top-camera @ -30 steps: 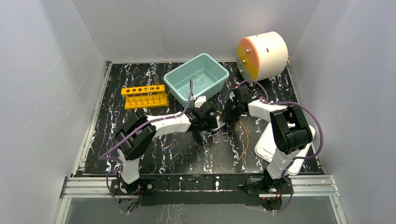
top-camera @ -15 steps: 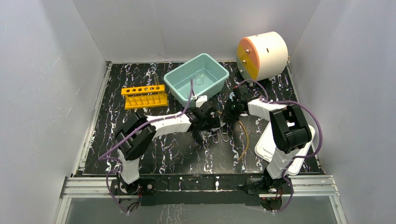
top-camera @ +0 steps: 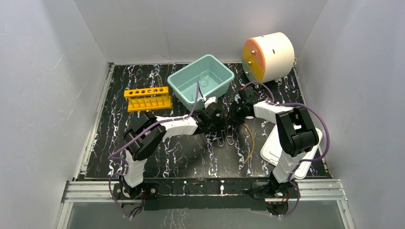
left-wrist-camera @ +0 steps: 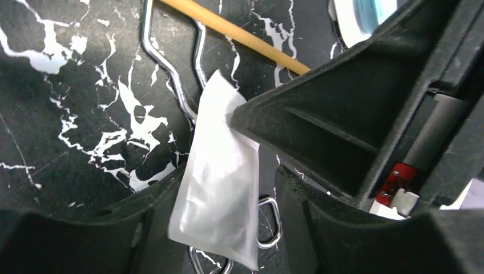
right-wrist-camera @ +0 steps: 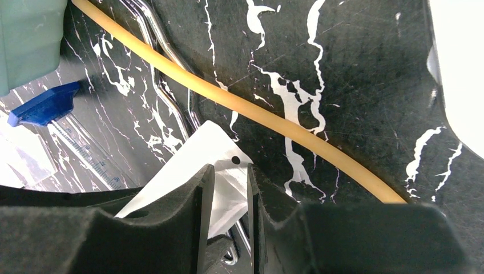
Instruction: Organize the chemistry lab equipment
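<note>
The white card (left-wrist-camera: 220,188) hangs between my two grippers at the table's middle. My right gripper (right-wrist-camera: 227,171) is part open at its top corner, and the card (right-wrist-camera: 220,142) shows a small punched hole there. My left gripper (left-wrist-camera: 225,182) is open, its fingers standing either side of the card. Both grippers meet in the top view, left (top-camera: 217,119) and right (top-camera: 234,117). The amber tubing (top-camera: 250,138) and wire clips (top-camera: 227,139) lie on the mat below. A blue-capped tube (right-wrist-camera: 43,105) lies close by. The yellow rack (top-camera: 147,98) stands at the left.
A teal bin (top-camera: 222,65) at the back holds the small glass dish (top-camera: 204,81). A white and orange drum (top-camera: 267,56) lies at the back right. A white tray (top-camera: 272,148) sits under the right arm.
My left gripper has moved right, closing in on the right gripper and the card. The right arm has barely moved.
</note>
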Action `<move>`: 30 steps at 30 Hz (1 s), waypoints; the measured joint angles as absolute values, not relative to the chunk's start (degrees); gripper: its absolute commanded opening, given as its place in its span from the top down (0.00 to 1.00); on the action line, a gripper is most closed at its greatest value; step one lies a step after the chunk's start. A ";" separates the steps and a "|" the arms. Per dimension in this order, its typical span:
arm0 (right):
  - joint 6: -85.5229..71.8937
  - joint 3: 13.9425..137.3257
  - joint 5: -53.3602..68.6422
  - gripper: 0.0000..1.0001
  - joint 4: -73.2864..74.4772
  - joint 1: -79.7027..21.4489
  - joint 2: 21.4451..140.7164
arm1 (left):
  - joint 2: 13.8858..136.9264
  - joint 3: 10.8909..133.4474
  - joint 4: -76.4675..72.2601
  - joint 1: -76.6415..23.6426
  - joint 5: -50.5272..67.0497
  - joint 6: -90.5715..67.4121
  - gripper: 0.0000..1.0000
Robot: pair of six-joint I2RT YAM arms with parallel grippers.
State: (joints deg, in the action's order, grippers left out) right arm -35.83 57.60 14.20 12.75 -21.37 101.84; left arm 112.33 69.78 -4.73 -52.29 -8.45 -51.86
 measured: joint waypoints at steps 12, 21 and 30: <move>-35.40 57.65 13.26 0.60 14.94 -21.58 100.86 | 110.24 68.34 -5.74 -51.86 -8.97 -48.12 1.00; -32.99 62.85 3.16 0.39 24.16 -21.43 94.78 | 102.15 68.10 -3.75 -51.86 -8.78 -40.16 1.00; -31.03 63.66 -3.57 0.39 21.67 -21.41 84.36 | 93.80 74.26 1.04 -48.84 -12.67 -28.45 1.00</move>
